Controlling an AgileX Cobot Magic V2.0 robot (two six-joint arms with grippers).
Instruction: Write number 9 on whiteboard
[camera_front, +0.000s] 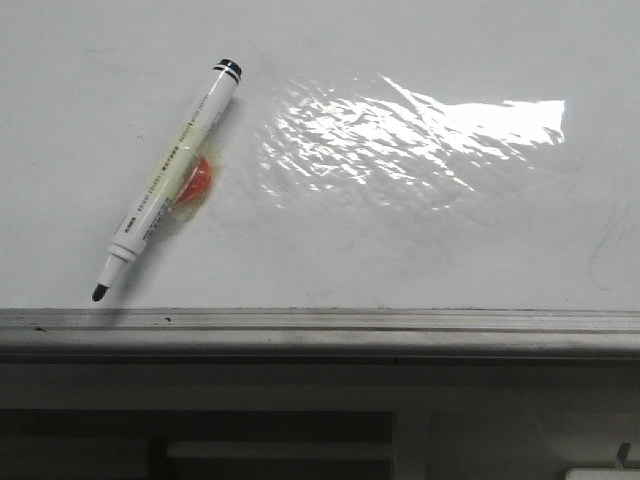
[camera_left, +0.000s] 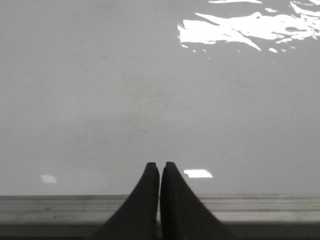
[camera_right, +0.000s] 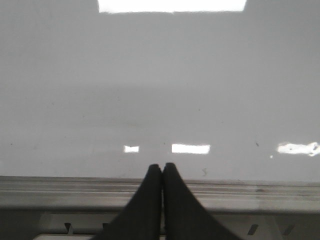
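The whiteboard (camera_front: 420, 240) fills the front view, glossy with a wrinkled bright glare patch. No number 9 shows on it, only faint grey smudges. A white marker (camera_front: 170, 175) with a black end cap and bare black tip lies slanted on the board at the left, over an orange blob (camera_front: 197, 182). Neither gripper shows in the front view. My left gripper (camera_left: 160, 165) is shut and empty, over the board's lower rail (camera_left: 60, 207). My right gripper (camera_right: 162, 166) is shut and empty, over the same rail (camera_right: 60, 195).
A grey metal rail (camera_front: 320, 330) runs along the board's lower edge. Below it are a pale frame and a dark slot (camera_front: 200, 425). The glare patch (camera_front: 410, 130) lies to the right of the marker.
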